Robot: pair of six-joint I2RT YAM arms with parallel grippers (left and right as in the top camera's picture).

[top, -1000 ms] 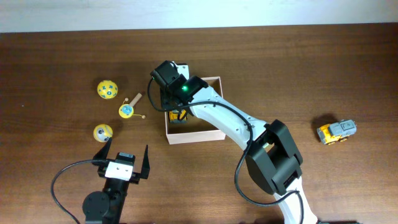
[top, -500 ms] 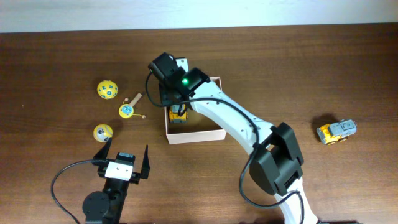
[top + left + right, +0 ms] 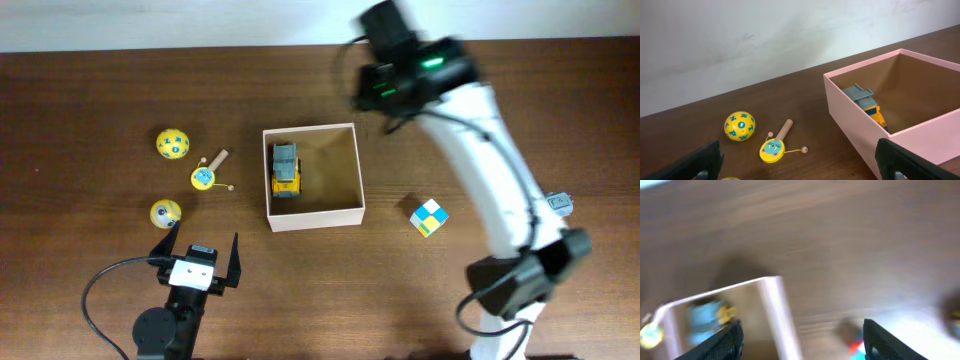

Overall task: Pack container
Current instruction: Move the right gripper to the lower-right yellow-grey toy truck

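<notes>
Nearest the robot, the left gripper [image 3: 198, 247] sat off the near-left corner of the square, shallow container with pale cream walls and a tan cardboard floor [image 3: 315, 218]. Its fingers were spread wide with nothing between them. Left of the container lay three loose toys: a small yellow ball with a blue patch [image 3: 165, 212] closest in, then a yellow rattle drum on a wooden stick [image 3: 205, 178], then a yellow ball with blue letters [image 3: 172, 143] furthest out. Right of the container's near corner sat a little white, blue and yellow checkered cube [image 3: 428, 216]. Inside the container, along its left wall, lay a yellow and grey toy truck [image 3: 286, 170], so I'd say one item was packed and at least four weren't. Past the container's far-right corner hung the right gripper [image 3: 802, 327], fingers apart and empty, though its wrist view was badly smeared. Well right of the container, something grey and yellow [image 3: 556, 204] peeked from behind the right arm, mostly covered, so I couldn't tell what it was.
</notes>
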